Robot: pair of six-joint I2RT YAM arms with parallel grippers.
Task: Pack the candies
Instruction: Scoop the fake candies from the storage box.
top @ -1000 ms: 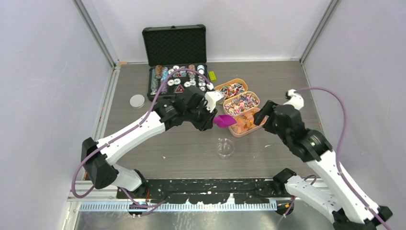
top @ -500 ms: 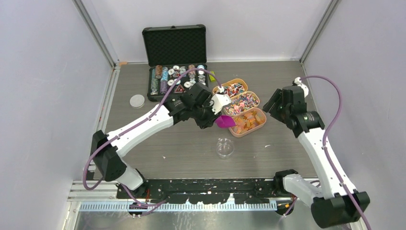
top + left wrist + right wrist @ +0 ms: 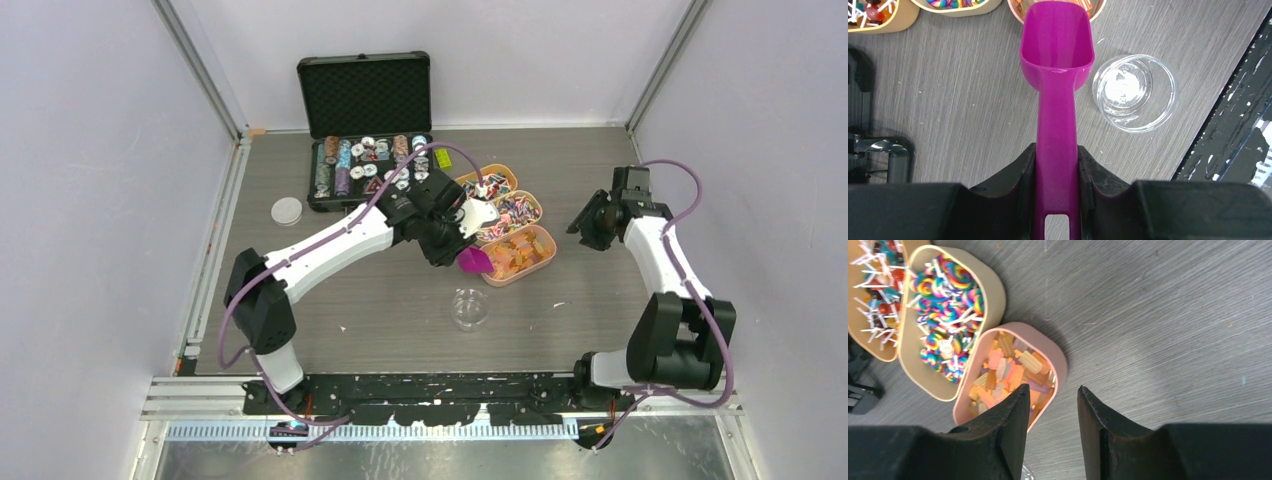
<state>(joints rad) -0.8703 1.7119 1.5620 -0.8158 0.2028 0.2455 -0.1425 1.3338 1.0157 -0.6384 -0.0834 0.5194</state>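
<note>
From above, the candies (image 3: 515, 250) lie centre right, and the dish (image 3: 469, 308) below them is bare. Left wrist: the left gripper (image 3: 1057, 152) clamps an empty scoop (image 3: 1057, 45) (nothing packed yet, I'd say). Right wrist: the right gripper (image 3: 1053, 392) stands partway open, holding nothing.

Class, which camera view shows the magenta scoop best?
Left wrist: the magenta scoop fills the frame, empty bowl and handle clear, clamped in the left claw. Top external shows it small, partly hidden by the arm. Right wrist misses it.
</note>
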